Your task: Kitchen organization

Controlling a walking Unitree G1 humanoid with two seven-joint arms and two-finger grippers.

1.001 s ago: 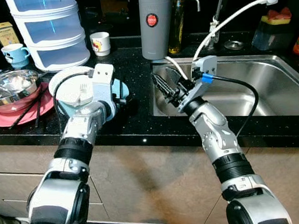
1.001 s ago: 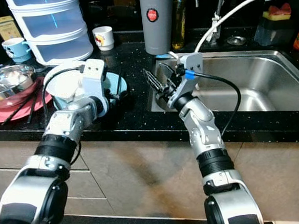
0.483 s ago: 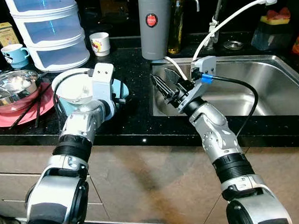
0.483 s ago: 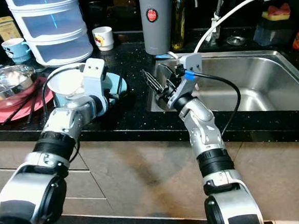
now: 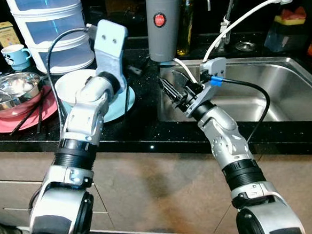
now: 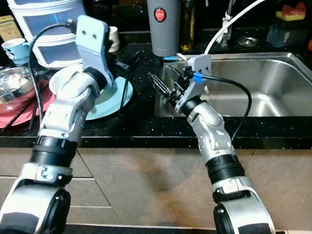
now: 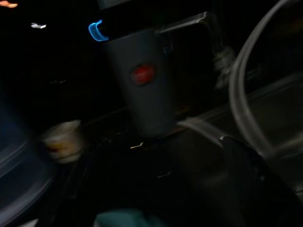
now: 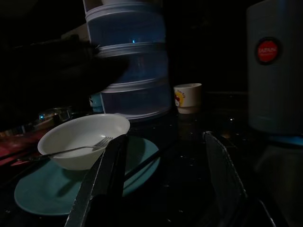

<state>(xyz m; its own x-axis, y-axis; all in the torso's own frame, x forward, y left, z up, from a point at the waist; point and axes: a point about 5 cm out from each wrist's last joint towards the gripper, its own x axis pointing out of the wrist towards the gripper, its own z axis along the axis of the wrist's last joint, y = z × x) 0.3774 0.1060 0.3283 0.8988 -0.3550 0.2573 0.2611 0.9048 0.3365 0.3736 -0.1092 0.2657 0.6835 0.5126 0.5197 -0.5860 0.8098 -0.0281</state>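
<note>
A white bowl [image 5: 72, 88] with a fork [image 8: 80, 149] in it rests on a light blue plate [image 5: 118, 102] on the black counter. My left arm is raised above the plate. Its gripper [image 6: 130, 59] is open and empty, past the bowl and pointing toward the grey canister [image 5: 161, 23]. One of its fingers [image 7: 246, 163] shows dark in the left wrist view. My right gripper [image 5: 170, 90] hangs open over the sink's left edge and faces the bowl and plate. Its two fingers [image 8: 110, 179] stand well apart with nothing between them.
A steel bowl [image 5: 12, 88] on a pink plate with chopsticks sits at the far left, with a blue cup [image 5: 15, 55] behind. A stacked white container [image 5: 54, 33], a small white cup [image 8: 188, 97] and an oil bottle line the back. The steel sink [image 5: 282, 89] lies on the right.
My left arm has lifted up and away from the bowl, which now sits on the blue plate uncovered. The right arm has stayed in place.
</note>
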